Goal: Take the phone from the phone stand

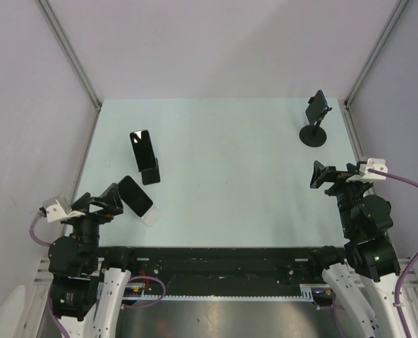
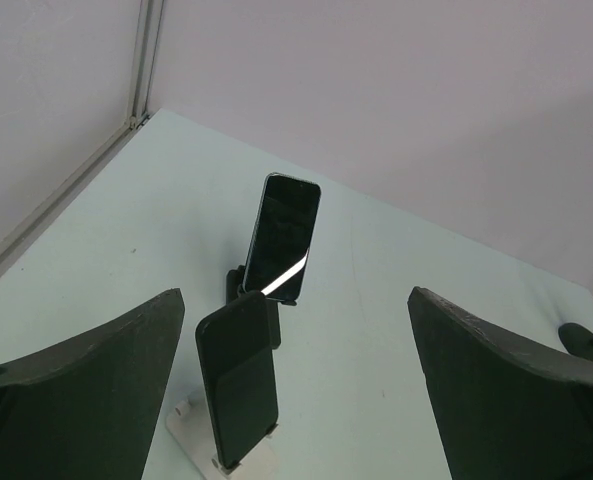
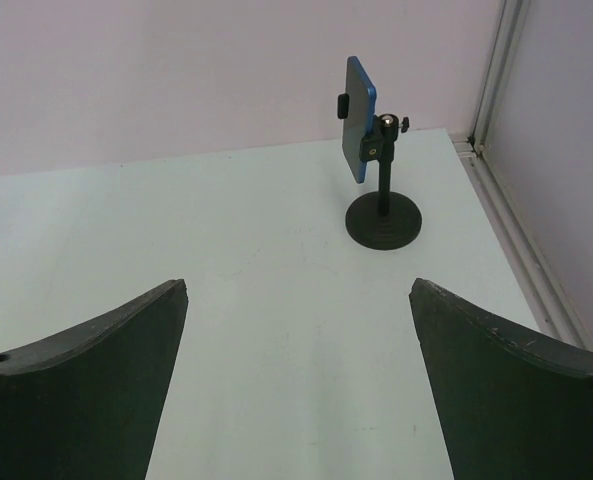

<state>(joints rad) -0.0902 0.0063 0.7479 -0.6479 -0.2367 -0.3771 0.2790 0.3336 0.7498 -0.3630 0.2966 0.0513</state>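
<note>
Three phones stand on stands. A dark phone leans on a white stand, just in front of my left gripper, which is open and empty. Behind it a black phone sits in a black stand. A blue-backed phone is clamped on a black pole stand at the far right. My right gripper is open and empty, well short of it.
The pale table is walled by white panels with metal corner posts. The pole stand is close to the right wall. Its base shows at the right edge of the left wrist view.
</note>
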